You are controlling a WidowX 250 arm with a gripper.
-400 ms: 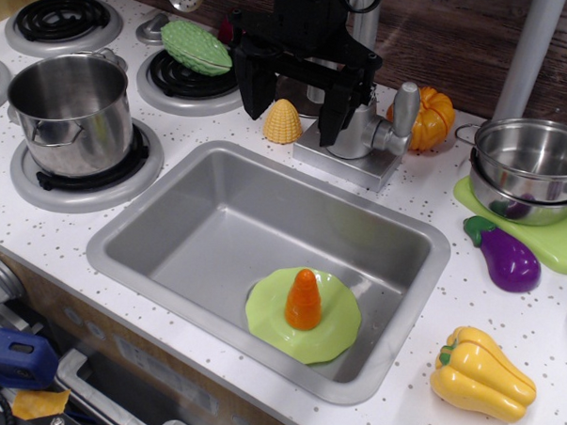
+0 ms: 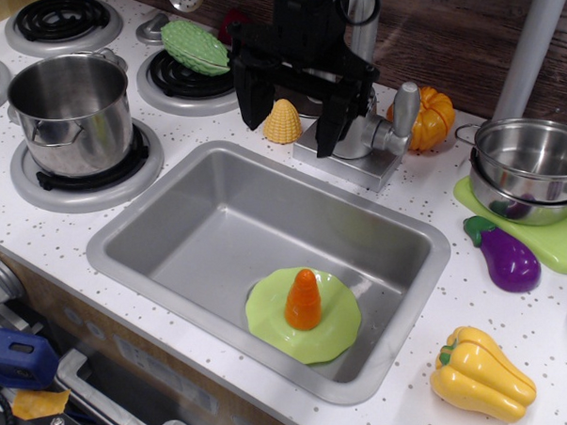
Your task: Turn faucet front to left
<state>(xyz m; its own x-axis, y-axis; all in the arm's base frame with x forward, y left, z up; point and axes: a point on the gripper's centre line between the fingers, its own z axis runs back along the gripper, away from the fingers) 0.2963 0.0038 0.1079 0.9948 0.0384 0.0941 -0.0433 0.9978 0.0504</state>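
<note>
The silver-grey faucet (image 2: 372, 134) stands on its rectangular base plate (image 2: 347, 162) behind the sink. Its rounded lever handle (image 2: 405, 107) points up on the right. Most of its spout is hidden behind my black gripper (image 2: 290, 107). My gripper hangs over the faucet's left side and the sink's back rim. Its two fingers (image 2: 330, 123) are spread wide apart with nothing between them, so it is open. The right finger overlaps the faucet body in the picture; I cannot tell whether it touches.
The grey sink (image 2: 170, 226) holds a green plate (image 2: 335, 332) with an orange carrot (image 2: 303, 300). A yellow corn (image 2: 283, 121) sits between the fingers' line and the burners. A pot (image 2: 70, 109), an orange pumpkin (image 2: 433, 115), stacked bowls (image 2: 530, 167), an eggplant (image 2: 504, 256), a yellow pepper (image 2: 482, 374) and a grey pole (image 2: 529, 54) surround it.
My gripper has barely moved. The faucet and the other things have not moved.
</note>
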